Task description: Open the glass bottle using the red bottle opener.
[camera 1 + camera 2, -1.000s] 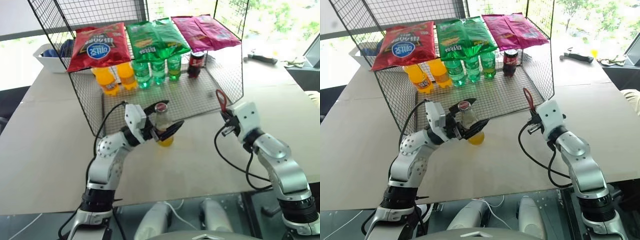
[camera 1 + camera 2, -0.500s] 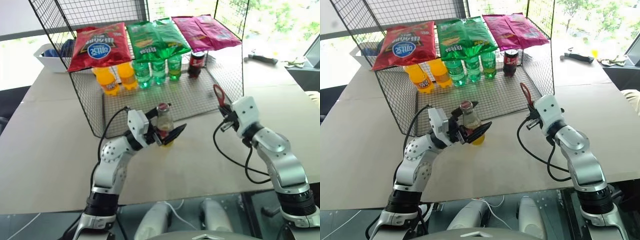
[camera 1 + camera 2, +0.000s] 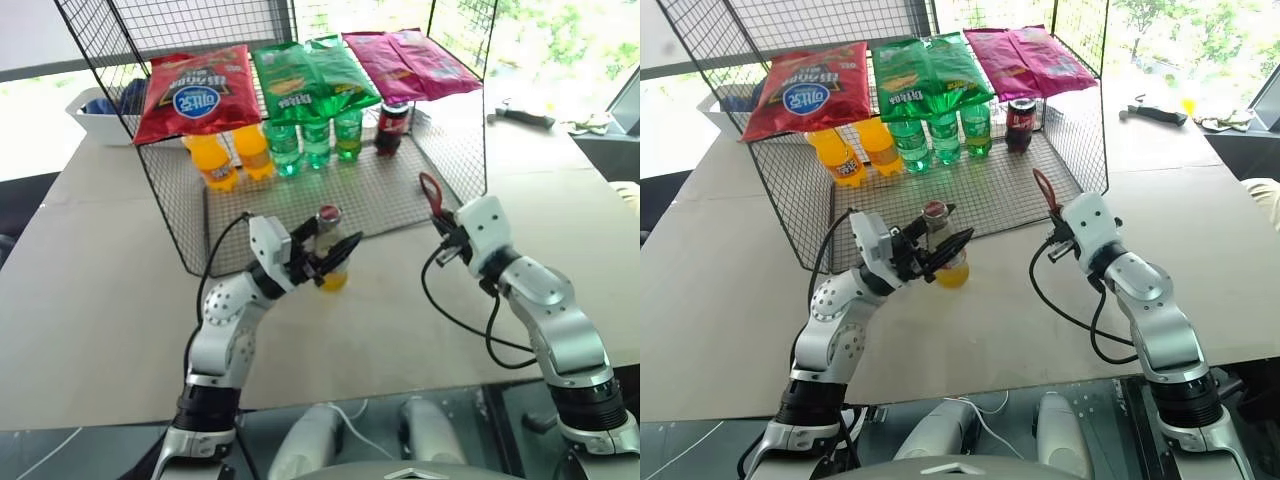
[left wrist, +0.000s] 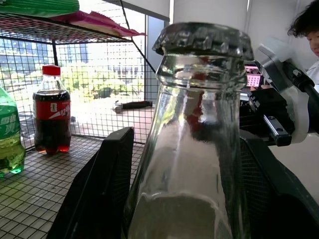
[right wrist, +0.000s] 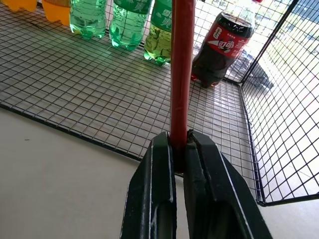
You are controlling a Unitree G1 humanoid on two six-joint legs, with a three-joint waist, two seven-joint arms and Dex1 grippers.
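Note:
The glass bottle (image 3: 327, 232) stands upright on the table just in front of the wire rack, clear with orange liquid at its base and a crown cap (image 4: 202, 39) on top. My left gripper (image 3: 333, 250) reaches in from the left, its black fingers (image 4: 107, 189) shut on the bottle's sides below the neck. My right gripper (image 3: 447, 235) hangs to the bottle's right, apart from it, and is shut on the handle of the red bottle opener (image 3: 431, 192). The red bottle opener (image 5: 182, 64) sticks up from between the fingers, ring end on top.
A wire rack (image 3: 400, 190) stands behind the bottle, with chip bags (image 3: 195, 90) on top and orange bottles (image 3: 215, 160), green bottles (image 3: 315, 140) and a cola bottle (image 3: 392, 125) inside. A white bin (image 3: 95, 110) sits back left, a black tool (image 3: 525, 115) back right. A person (image 4: 309, 25) is behind my right arm.
My left gripper's fingers have closed from wide apart onto the bottle. The right gripper still holds the opener in much the same place.

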